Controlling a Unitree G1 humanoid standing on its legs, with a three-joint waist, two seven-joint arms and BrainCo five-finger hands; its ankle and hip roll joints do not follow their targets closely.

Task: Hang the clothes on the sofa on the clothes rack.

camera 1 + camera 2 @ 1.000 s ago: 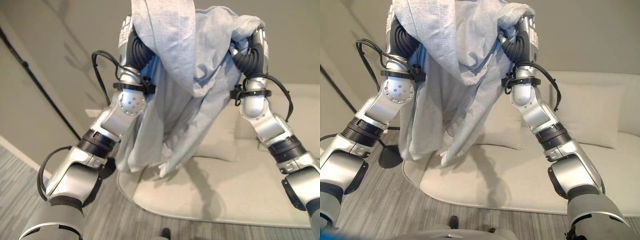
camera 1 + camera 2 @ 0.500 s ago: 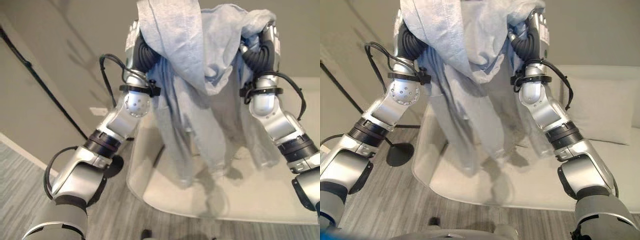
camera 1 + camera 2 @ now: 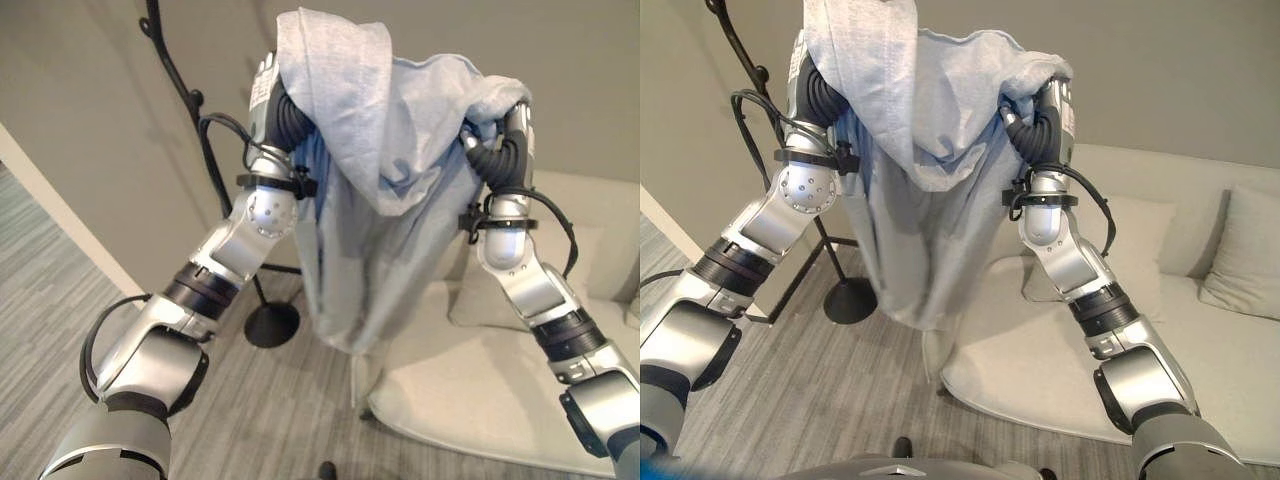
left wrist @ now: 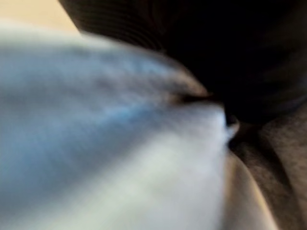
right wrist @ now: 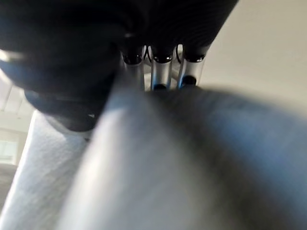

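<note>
We carry the grey garment (image 3: 390, 170) high toward the clothes rack (image 3: 175, 70); both hands grip the cloth.

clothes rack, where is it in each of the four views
Left eye view: the black clothes rack stands at upper left against the wall, its round base on the floor by the left arm.
Right eye view: the rack's pole rises at the far upper left, its base lower down on the floor.
Left wrist view: not in it.
Right wrist view: not in it.
Shared landmark: the grey garment held up between both arms.
</note>
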